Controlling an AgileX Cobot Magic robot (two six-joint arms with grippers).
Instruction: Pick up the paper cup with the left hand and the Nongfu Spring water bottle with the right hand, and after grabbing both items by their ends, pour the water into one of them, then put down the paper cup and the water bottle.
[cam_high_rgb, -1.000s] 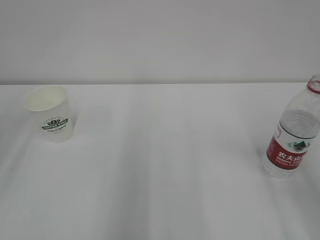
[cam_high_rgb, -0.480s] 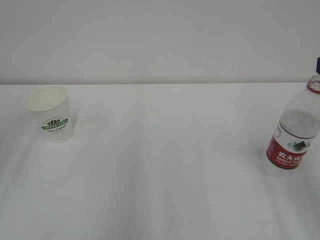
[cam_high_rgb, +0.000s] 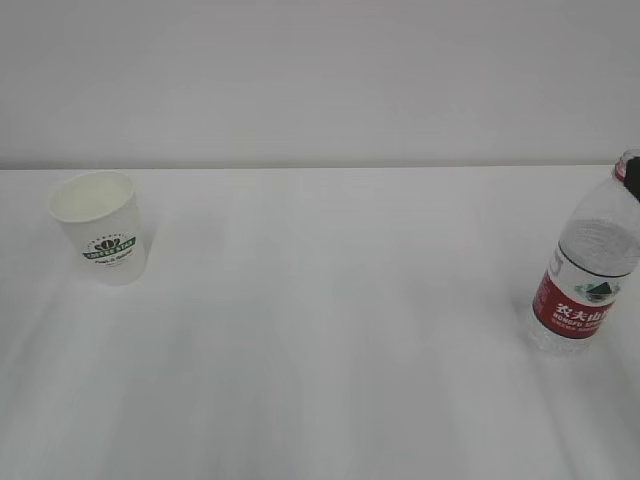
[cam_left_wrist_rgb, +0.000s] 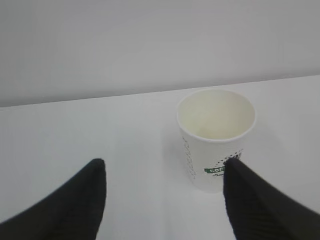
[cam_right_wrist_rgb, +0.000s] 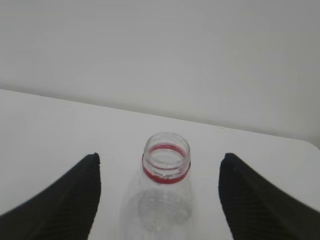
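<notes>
My left hand (cam_left_wrist_rgb: 162, 200) spread, paper cup (cam_left_wrist_rgb: 216, 137) just ahead toward its right finger, right hand (cam_right_wrist_rgb: 160, 195) spread astride the uncapped Nongfu Spring water bottle (cam_right_wrist_rgb: 162, 200), bottle near table's (cam_high_rgb: 330, 330) right edge, broad bare tabletop between them.

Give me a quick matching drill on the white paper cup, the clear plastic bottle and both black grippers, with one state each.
Things:
1. white paper cup with green logo
2. clear plastic bottle with red label
3. left black gripper
4. right black gripper

States:
A. open, bottle neck between the fingers
B. uncapped, upright, table's right edge
C. open, cup off-centre near one finger
D. empty, upright, table's left

Pairs: 1-D, 2-B, 3-C, 4-A
</notes>
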